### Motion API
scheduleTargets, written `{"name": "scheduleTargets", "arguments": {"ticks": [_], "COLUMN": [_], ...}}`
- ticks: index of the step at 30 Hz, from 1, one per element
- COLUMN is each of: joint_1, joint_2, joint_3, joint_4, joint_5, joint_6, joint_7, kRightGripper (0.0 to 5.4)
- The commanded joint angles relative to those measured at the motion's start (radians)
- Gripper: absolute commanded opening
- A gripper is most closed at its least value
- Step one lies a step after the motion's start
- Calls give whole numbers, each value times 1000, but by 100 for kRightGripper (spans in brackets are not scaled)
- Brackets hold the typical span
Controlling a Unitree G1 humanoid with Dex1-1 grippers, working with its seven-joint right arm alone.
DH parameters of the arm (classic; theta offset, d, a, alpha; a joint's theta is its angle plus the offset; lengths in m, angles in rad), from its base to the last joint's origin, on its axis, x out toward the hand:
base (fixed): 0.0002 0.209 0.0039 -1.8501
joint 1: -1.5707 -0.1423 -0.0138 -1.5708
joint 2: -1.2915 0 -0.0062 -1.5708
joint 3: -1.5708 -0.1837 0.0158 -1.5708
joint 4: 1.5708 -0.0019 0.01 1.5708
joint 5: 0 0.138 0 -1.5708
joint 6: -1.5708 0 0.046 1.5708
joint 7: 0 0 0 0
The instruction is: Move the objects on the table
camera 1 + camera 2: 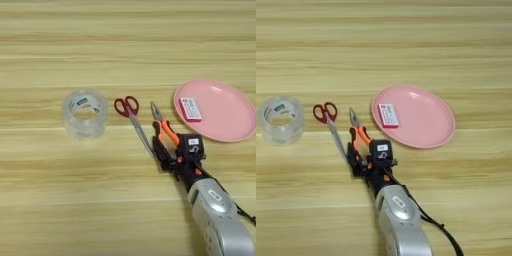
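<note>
The orange-and-black-handled pliers (165,129) lie on the table (75,200) right of centre, nose pointing away. My right gripper (169,154) reaches in from the bottom right and sits over the near ends of the pliers' handles, which it hides. A clear wide tape roll (85,113) stands at the left. At the right is the shallow oval pink plate (230,117), with the small pink-and-white rectangular piece (190,109) lying in its left part. Whether the gripper holds the pliers cannot be told.
Red-handled scissors (131,115) lie between the tape roll and the pliers, and their blade tip ends close to the left side of the gripper. A black cable (438,227) trails off the silver forearm (398,220).
</note>
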Motion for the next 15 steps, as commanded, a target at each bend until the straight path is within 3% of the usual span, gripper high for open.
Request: {"name": "scheduleTargets", "arguments": {"ticks": [1, 15], "joint_1": [-57, -103], "joint_2": [0, -13], "joint_3": [-4, -28], "joint_4": [-73, -150], "joint_5": [15, 40], "joint_6": [-49, -60], "joint_7": [0, 6], "kRightGripper": [342, 342]}}
